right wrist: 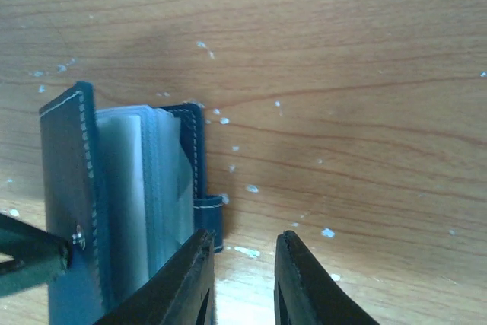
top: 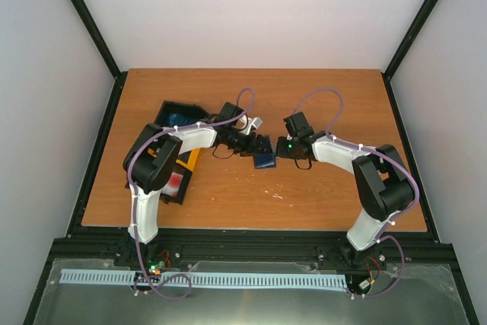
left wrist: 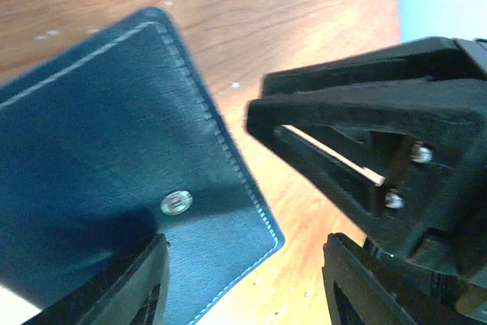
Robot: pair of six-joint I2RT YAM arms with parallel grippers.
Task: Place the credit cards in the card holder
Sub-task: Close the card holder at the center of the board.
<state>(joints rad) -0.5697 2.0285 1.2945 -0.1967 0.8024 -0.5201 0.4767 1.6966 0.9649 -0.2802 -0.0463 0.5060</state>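
the card holder [top: 265,160] sits mid-frame on the counter [top: 319,195], sleeves exposed. left gripper [left wrist: 245,253]: jaws spread over its cover, probably steadying it. right gripper [right wrist: 242,237]: jaws slightly parted, empty, beside its open edge.

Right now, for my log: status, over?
Left tool open at card holder. Right tool open, narrow, empty. Holder ajar between them. Nothing in the way.

We find the card holder [top: 265,161] hemmed between the left gripper [top: 257,147] and right gripper [top: 283,151], the tray [top: 172,107] crowding the left, and bare table [top: 319,97] beyond.
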